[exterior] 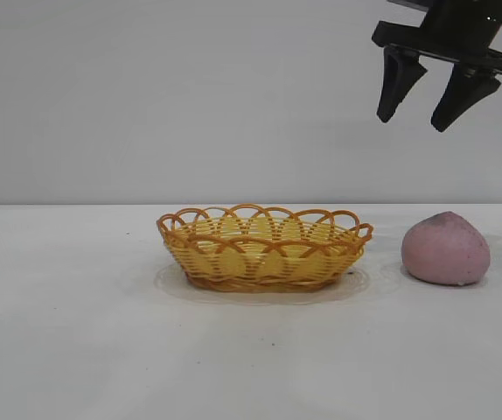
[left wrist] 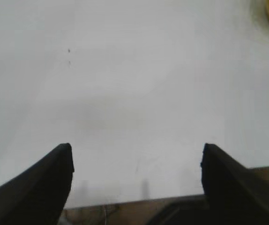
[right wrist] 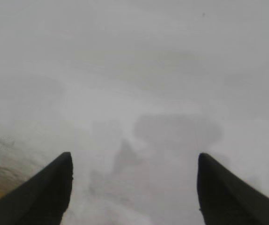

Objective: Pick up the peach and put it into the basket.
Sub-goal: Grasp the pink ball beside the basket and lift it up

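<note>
Peach [exterior: 446, 249], matte pink and rounded, sits beside woven wicker basket [exterior: 264, 248].

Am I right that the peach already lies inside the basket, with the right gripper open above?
Not quite: the exterior view shows the peach on the table beside the basket, apart from it. The right gripper is indeed open above.

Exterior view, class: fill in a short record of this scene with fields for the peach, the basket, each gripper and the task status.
peach: pink, on the white table, to the right of the basket, apart from it
basket: yellow wicker, mid-table, no peach inside
right gripper: open, high above the peach, holding nothing
left gripper: open over bare table, holding nothing
task status: peach not yet picked up
</note>
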Controlling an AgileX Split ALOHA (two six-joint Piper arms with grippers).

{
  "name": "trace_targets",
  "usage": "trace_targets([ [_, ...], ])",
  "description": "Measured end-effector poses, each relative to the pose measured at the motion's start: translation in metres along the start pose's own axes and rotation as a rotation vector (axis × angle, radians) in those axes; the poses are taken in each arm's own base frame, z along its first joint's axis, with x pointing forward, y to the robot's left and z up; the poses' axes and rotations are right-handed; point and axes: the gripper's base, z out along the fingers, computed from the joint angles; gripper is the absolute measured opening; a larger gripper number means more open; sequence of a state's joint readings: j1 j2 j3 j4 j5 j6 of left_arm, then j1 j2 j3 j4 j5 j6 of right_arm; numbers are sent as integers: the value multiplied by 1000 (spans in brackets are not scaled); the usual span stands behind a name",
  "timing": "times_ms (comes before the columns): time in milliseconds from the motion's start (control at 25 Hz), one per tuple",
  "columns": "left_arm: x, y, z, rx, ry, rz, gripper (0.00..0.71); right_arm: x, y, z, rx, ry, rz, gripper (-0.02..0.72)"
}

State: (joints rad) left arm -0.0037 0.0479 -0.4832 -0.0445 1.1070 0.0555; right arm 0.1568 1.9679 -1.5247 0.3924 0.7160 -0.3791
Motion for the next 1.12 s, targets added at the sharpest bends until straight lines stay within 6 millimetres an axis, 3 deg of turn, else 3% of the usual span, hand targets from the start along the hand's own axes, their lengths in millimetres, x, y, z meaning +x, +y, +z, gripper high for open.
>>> trace_targets([
  [120,6,-1,-8,-2,-51,3,533,0,0,1,1,2,-1,524],
  [640,7,0,-8,-3,-53,3,533,1,-2,1,13,16,-17,524],
  [1120,7,-1,-8,-37,-53,-20,533,15,0,0,-15,167,-43,524],
])
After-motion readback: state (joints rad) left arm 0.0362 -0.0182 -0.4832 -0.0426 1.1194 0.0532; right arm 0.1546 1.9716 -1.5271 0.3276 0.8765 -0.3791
